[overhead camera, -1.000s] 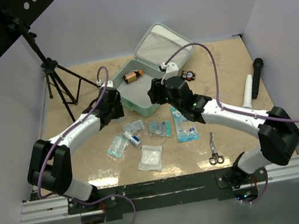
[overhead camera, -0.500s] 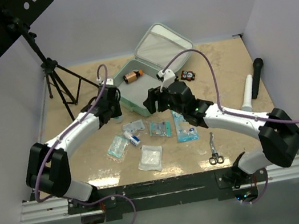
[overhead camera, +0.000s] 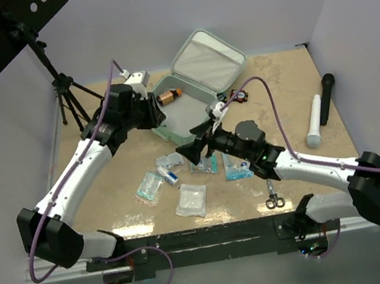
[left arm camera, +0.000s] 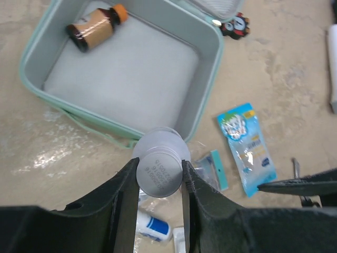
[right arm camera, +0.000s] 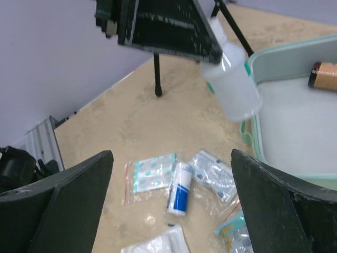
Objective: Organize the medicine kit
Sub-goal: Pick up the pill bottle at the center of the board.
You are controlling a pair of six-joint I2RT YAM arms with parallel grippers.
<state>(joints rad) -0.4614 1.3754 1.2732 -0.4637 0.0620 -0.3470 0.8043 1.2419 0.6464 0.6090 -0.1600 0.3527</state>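
Note:
The medicine kit (overhead camera: 189, 116), a mint-green case, lies open at the back with its lid (overhead camera: 206, 58) raised; a brown bottle (overhead camera: 169, 96) lies inside. My left gripper (overhead camera: 156, 117) is shut on a translucent white bottle (left arm camera: 160, 176), held in the air over the kit's near-left rim (left arm camera: 208, 100). The right wrist view shows that bottle (right arm camera: 234, 89) hanging beside the kit's wall. My right gripper (overhead camera: 195, 148) stands wide open and empty above the packets, over a white-and-blue tube (right arm camera: 180, 188).
Small packets (overhead camera: 150, 186), a gauze pack (overhead camera: 191, 200) and a blue sachet (overhead camera: 234, 163) lie in front of the kit. Scissors (overhead camera: 272, 192) lie near right, with a white cylinder (overhead camera: 315, 120) and a black one (overhead camera: 327, 96) further right. A tripod stand (overhead camera: 67, 90) rises at back left.
My left arm has lifted the white bottle and swung it back toward the kit's left side. My right gripper has left the kit, moved down-left over the packets and opened wide.

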